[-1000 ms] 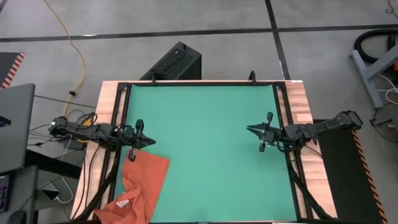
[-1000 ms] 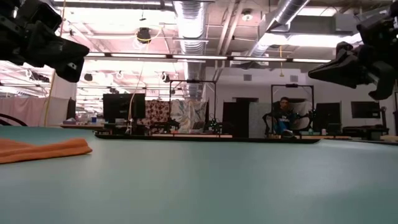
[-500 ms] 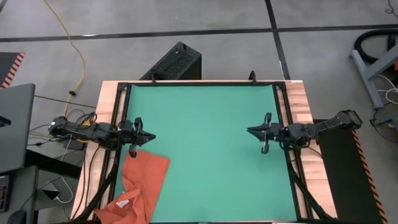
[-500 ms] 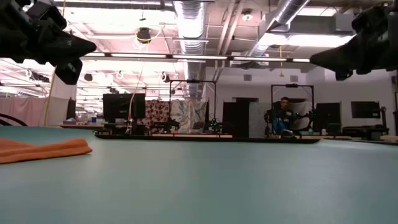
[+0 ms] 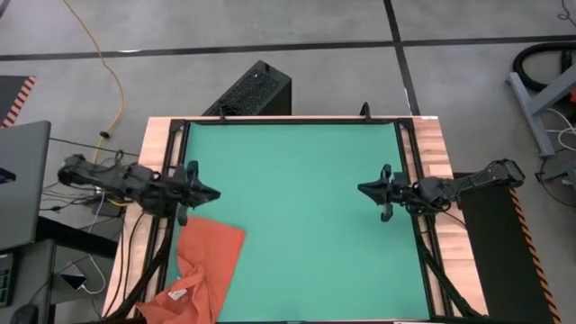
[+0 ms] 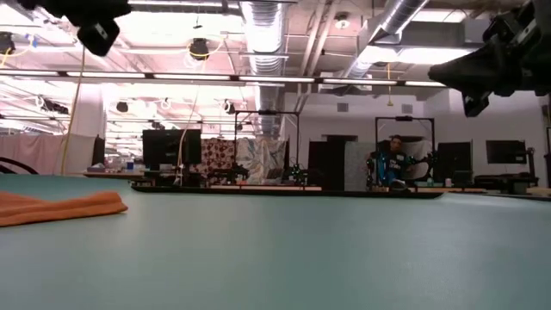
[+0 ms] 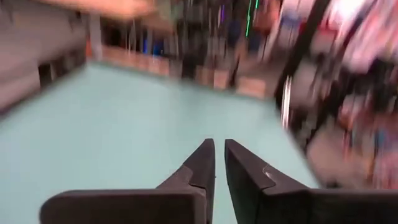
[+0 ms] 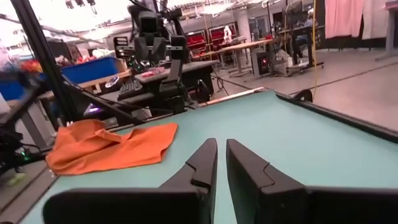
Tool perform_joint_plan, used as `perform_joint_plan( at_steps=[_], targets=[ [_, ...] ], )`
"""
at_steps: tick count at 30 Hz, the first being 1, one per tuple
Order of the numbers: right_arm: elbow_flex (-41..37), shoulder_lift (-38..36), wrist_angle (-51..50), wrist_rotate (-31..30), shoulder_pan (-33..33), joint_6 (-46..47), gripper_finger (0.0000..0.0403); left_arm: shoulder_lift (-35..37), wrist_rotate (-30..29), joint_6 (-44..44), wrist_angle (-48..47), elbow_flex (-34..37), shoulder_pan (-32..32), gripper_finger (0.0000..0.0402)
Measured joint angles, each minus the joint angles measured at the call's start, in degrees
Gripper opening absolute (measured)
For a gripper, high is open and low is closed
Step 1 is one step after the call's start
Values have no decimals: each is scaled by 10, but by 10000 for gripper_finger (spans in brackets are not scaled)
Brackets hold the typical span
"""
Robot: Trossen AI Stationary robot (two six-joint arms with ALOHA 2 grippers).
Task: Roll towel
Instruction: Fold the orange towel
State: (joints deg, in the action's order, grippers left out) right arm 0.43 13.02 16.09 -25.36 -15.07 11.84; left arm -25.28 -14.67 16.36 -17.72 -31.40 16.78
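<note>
Orange-red towel (image 5: 202, 268) lies crumpled at the green mat's (image 5: 297, 198) near-left corner, partly off it, in the high view; the left claw (image 5: 205, 193) hovers just beyond it, the right claw (image 5: 372, 190) well apart. Low view: the towel (image 6: 60, 207) rests flat, untouched. Both wrist views show fingers nearly together. Spreading the cloth flat first should give a tidy roll.

Right tool (image 8: 221, 155) hovers over the green mat (image 8: 273, 143), fingers nearly closed on nothing, with the crumpled orange towel (image 8: 106, 148) lying well ahead near the mat's far corner.
</note>
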Motion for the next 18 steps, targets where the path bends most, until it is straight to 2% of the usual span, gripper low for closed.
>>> perform_joint_plan(
  at_steps=[4, 7, 13, 15, 18],
  targets=[
    [0, 1, -9, 0, 0, -25, 67, -162, 19, 19, -196, -125, 25, 59],
    [0, 1, -10, -1, 2, -27, 77, -270, 68, 54, -286, -169, 48, 79],
    [0, 1, -11, -2, 2, -32, 115, -416, 235, 208, -262, -180, 113, 97],
    [0, 1, -11, -2, 2, -39, 129, -436, 231, 265, -241, -180, 163, 98],
    [0, 1, -11, -2, 2, -48, 149, -453, 153, 344, -236, -198, 245, 98]
  ],
)
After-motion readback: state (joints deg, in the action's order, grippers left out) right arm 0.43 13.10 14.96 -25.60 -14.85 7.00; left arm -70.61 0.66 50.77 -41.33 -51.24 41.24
